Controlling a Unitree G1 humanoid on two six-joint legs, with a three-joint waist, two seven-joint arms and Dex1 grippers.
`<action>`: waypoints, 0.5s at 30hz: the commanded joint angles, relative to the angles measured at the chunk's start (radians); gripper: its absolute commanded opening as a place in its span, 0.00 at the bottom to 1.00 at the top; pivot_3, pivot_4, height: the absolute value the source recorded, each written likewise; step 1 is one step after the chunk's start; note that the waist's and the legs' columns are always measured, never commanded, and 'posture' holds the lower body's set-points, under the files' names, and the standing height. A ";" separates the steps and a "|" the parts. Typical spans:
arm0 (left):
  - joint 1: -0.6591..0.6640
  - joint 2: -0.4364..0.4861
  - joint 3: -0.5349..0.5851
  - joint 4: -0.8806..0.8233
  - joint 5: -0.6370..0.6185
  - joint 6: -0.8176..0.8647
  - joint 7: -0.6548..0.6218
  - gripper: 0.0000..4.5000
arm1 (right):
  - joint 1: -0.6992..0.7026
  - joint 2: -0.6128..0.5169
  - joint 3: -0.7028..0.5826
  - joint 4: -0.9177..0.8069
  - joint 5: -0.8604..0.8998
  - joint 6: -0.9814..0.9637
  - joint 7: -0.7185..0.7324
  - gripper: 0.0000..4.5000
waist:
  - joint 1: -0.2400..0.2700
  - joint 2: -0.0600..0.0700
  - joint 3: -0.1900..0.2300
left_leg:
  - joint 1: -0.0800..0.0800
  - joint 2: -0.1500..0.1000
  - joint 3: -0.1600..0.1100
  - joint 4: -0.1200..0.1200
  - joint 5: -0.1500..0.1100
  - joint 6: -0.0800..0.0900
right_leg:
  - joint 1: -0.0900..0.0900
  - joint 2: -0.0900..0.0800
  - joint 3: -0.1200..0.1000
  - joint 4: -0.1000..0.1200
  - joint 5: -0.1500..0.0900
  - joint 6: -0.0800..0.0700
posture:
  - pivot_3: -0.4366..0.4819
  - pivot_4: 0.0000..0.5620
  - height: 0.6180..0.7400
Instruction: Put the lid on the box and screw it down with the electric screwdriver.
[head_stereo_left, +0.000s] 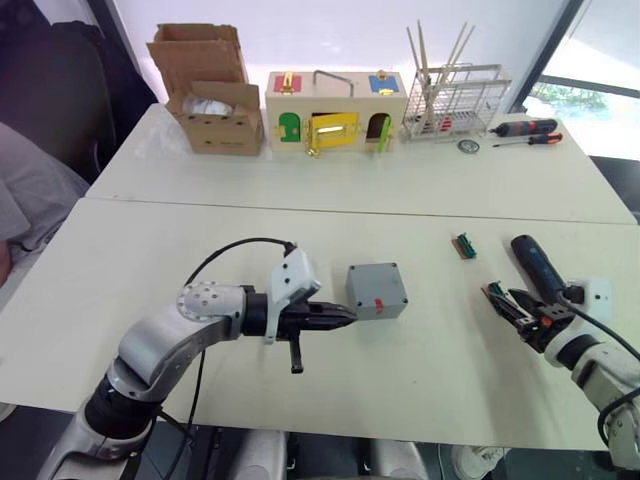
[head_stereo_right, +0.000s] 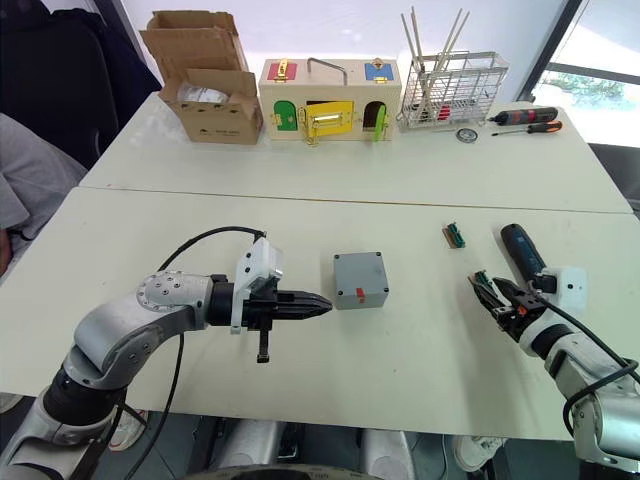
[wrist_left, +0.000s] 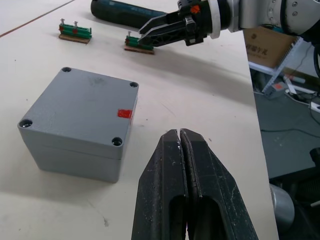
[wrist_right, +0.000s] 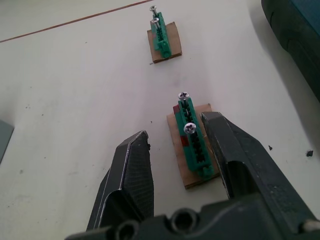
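White table (2 joined tops); left gripper pinched empty, right gripper partly open.

Silver-grey arm shells with dotted round joints are being shown; white wrist housings are being followed by tapered black fingers, and black cables are being looped along both forearms.

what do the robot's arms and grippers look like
Both arms are silver-grey metal with black joints and a white camera block at each wrist. The left gripper and right gripper have two tapered black fingers each. Black cables loop over the forearms; the right wrist carries a small orange mark.
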 joint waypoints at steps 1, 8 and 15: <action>-0.007 -0.001 0.002 -0.027 -0.004 -0.010 0.005 0.00 | -0.001 -0.003 -0.028 -0.010 -0.001 -0.025 -0.008 0.43 | 0.000 0.000 0.000 | 0.000 0.000 0.000 0.000 0.000 0.000 | 0.000 0.000 0.000 0.000 0.000 0.000 | 0.48 0.27 0.92; -0.010 0.000 -0.010 -0.019 0.008 -0.019 0.005 0.00 | -0.015 0.003 -0.023 0.012 -0.005 -0.041 -0.023 0.14 | 0.000 0.000 0.000 | 0.000 0.000 0.000 0.000 0.000 0.000 | 0.000 0.001 0.000 0.000 0.000 0.000 | 0.48 0.27 0.92; -0.004 0.005 -0.014 -0.023 0.015 -0.018 0.002 0.00 | -0.013 0.013 -0.019 0.006 0.004 -0.047 -0.023 0.00 | 0.000 0.000 0.000 | 0.000 0.000 0.000 0.000 0.000 0.000 | 0.000 0.001 0.000 0.000 0.000 0.000 | 0.48 0.27 0.92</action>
